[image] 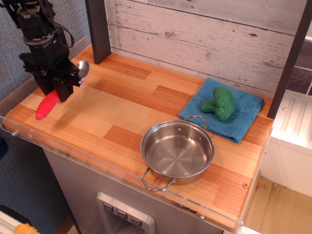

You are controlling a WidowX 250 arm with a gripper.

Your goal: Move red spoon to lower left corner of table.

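Observation:
The red spoon [47, 105] has a ribbed red handle that sticks out down-left below my gripper, and its silver bowl [83, 68] shows to the right of the gripper. My black gripper [54, 87] is shut on the spoon's middle and holds it tilted over the left end of the wooden table [122, 122], near its front left corner. I cannot tell whether the handle's tip touches the wood.
A steel pot [177, 151] with two handles stands at the front middle-right. A green broccoli [220, 103] lies on a blue cloth [243, 117] at the back right. A dark post [97, 29] rises at the back left. Clear acrylic edging [29, 138] lines the front edge.

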